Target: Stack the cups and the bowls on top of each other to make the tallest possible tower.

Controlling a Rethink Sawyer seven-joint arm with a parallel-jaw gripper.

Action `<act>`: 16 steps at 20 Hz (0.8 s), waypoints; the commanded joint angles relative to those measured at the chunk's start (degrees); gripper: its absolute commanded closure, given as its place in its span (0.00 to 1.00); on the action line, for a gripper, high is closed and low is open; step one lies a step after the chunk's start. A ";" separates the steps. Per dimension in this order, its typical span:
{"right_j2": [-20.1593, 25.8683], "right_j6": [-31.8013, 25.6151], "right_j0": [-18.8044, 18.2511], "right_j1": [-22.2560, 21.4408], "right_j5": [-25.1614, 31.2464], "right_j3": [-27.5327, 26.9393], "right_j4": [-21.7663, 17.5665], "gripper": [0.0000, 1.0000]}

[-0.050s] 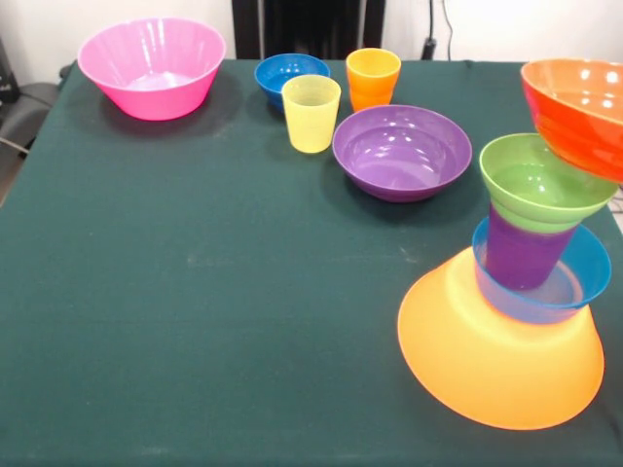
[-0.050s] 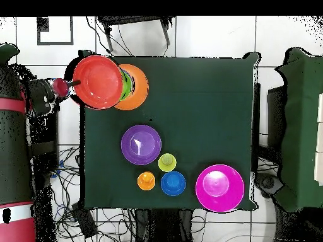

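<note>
The tower stands near the table's corner. A big yellow-orange bowl point(image 1: 496, 360) lies upside down as its base, then a light blue bowl point(image 1: 589, 268), a purple cup point(image 1: 521, 253) and a green bowl point(image 1: 535, 185). An orange-red bowl point(image 1: 579, 112) hangs tilted over the green bowl's rim, off to one side. In the overhead view the gripper point(image 2: 70, 83) meets the orange-red bowl point(image 2: 98, 82) at its rim; the front view does not show it. Loose on the cloth are a purple bowl point(image 1: 401, 151), a yellow cup point(image 1: 311, 114), an orange cup point(image 1: 373, 78), a dark blue bowl point(image 1: 290, 76) and a pink bowl point(image 1: 151, 66).
The tower is close to the table edge point(image 2: 85, 126), and the orange-red bowl reaches out past it. The red and black arm point(image 2: 12, 157) runs along that side. Cables point(image 2: 69, 170) lie on the floor beside the table. Dark green cloth point(image 1: 195, 292) covers the tabletop.
</note>
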 commanded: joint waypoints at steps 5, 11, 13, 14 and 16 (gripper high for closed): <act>4.96 -6.07 -1.48 0.65 6.44 -3.10 0.88 1.00; 4.85 -4.89 -0.67 -0.85 5.82 0.44 0.82 1.00; 4.81 -4.56 -0.33 -1.51 5.06 1.91 0.64 1.00; 4.92 -4.66 -0.31 -1.80 4.63 2.57 0.59 1.00; 4.97 -4.90 -0.34 -2.21 3.93 3.44 0.39 1.00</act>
